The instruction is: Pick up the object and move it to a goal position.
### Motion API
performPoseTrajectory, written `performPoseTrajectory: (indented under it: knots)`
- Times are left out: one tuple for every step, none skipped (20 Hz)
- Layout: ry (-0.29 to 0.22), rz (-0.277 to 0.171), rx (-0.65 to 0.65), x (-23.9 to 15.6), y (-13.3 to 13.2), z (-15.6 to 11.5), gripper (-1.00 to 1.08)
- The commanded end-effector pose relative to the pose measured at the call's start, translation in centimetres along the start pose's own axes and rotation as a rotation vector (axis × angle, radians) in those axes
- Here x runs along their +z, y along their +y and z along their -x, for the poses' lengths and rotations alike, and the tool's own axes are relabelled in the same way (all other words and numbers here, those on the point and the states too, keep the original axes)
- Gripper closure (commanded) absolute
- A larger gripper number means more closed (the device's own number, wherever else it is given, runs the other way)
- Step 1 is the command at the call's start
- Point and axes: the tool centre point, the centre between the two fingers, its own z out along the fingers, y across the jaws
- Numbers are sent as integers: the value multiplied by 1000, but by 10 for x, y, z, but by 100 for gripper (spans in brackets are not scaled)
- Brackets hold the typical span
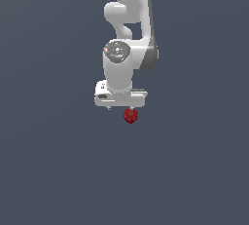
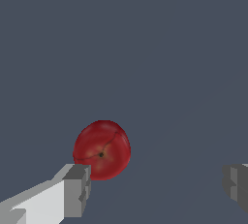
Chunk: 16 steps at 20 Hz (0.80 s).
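White arm (image 1: 127, 29) comes down from the top of the exterior view, bending through a rounded elbow to a vertical wrist; hand bar (image 1: 120, 97) level, pointing straight down over the plain grey-blue ground (image 1: 48, 170). Gripper (image 2: 155, 186) fingers spread wide in the wrist view, a broad gap between the two grey pads (image 2: 77, 189); nothing held. Dark-red glossy object (image 2: 102, 149) lies just beside one pad, not between the fingers; whether it touches that pad, cannot tell. In the exterior view the object (image 1: 130, 115) sits just below the bar, slightly toward the exterior view's right.
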Motion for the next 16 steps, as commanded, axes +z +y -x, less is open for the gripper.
performPoseTrajectory:
  knots:
    - [0,0,0,0,0,0,-92]
    - [1,1,0,0,1,0,-92]
    - [3,2,-1,-1,2,-1,-92]
    - [6,5,-3,-2,5,-2,-92]
    - [10,9,-6,-3,8,-3,-92]
    - [16,14,-8,-4,13,-5,-92]
    - [21,19,-10,-6,17,-7,-92]
    - [24,23,-11,-7,21,-8,-92]
    - [27,25,-11,-8,23,-9,-92]
    - [28,27,-11,-9,25,-10,-92]
    - [28,27,-10,-9,25,-10,-92]
    - [28,26,-10,-9,24,-10,-92]
    - [27,25,-12,-8,23,-9,-92]
    - [27,25,-16,-8,22,-9,-92]
    - [28,25,-21,-7,21,-9,-92]
    - [29,25,-28,-5,20,-8,-92]
